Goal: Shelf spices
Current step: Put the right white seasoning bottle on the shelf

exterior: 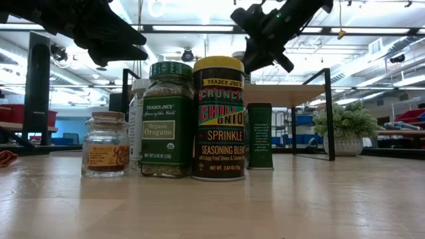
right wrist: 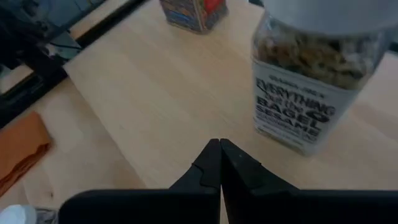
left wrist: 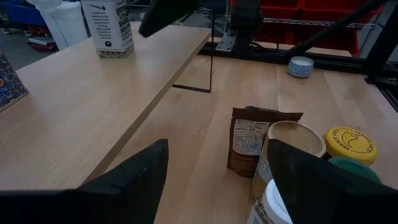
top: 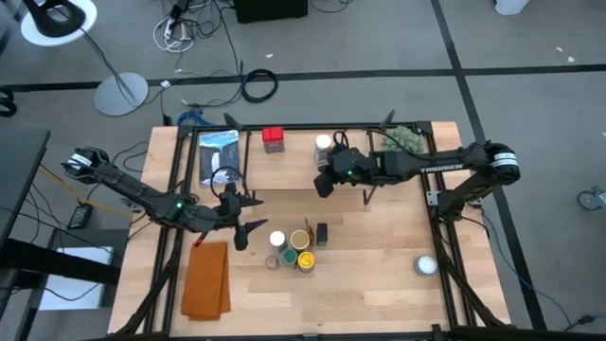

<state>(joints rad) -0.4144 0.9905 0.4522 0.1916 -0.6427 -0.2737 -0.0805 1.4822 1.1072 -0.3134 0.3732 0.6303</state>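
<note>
L gripper (top: 248,220), jaws wide & empty, faced jar cluster (top: 294,250) mid-frame for next pick; R gripper (top: 324,184) jaws shut, empty, over shelf (top: 294,166).

Two dark jointed arms, white lettering on the right arm (top: 445,164).

Bystanders on and around the wooden surface

An orange cloth (top: 206,279) lies flat at the lower left of the surface (top: 379,284) in the overhead view, and a small white round object (top: 426,266) sits alone at the lower right. A green spiky plant ball (top: 404,139) rests at the upper right edge; in the level view it shows at the right in a pale pot. A blue-and-black flat package (top: 218,155) lies at the upper left. On the grey floor beyond, upper left, stand a round lamp base (top: 120,95) and loose cables (top: 258,85).
</note>
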